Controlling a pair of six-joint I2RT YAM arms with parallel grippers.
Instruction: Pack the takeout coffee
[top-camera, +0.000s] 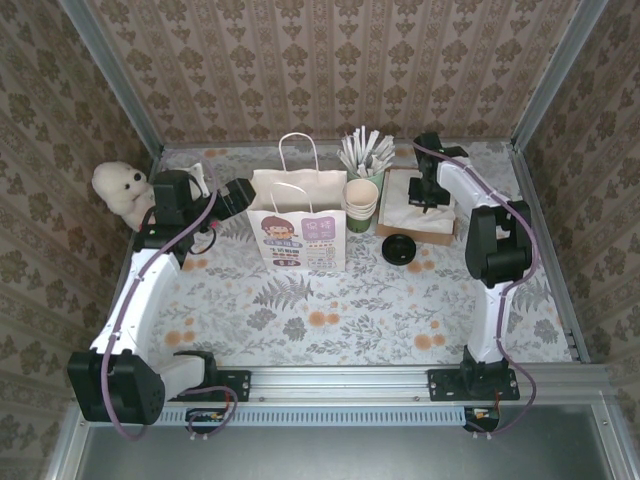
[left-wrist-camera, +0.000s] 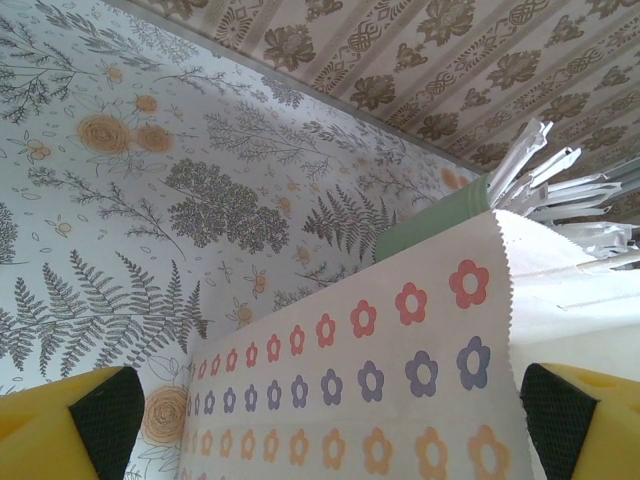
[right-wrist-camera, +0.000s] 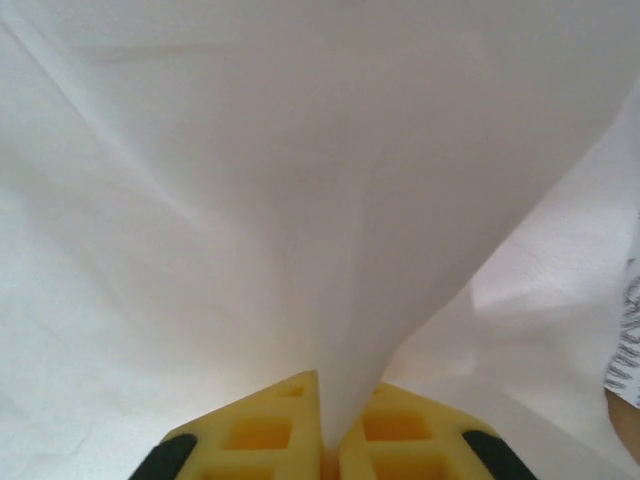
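Observation:
The takeout coffee is hidden from view. A white paper bag (top-camera: 297, 225) with handles and a printed face stands upright at the table's middle. My left gripper (top-camera: 240, 190) is at the bag's upper left edge, open. In the left wrist view its fingers (left-wrist-camera: 100, 420) straddle the flower-printed side of the bag (left-wrist-camera: 420, 330), and the left gripper (left-wrist-camera: 335, 425) holds nothing. My right gripper (top-camera: 430, 200) is down on the napkin box (top-camera: 415, 222), shut on a white napkin (right-wrist-camera: 320, 200) that rises pinched from the right gripper (right-wrist-camera: 328, 455).
A stack of cream paper cups (top-camera: 361, 205) stands right of the bag. Behind it a green cup (top-camera: 368, 178) holds white stirrers (top-camera: 365, 150). A loose black lid (top-camera: 398, 250) lies in front of the napkin box. A plush toy (top-camera: 120, 190) sits at the far left.

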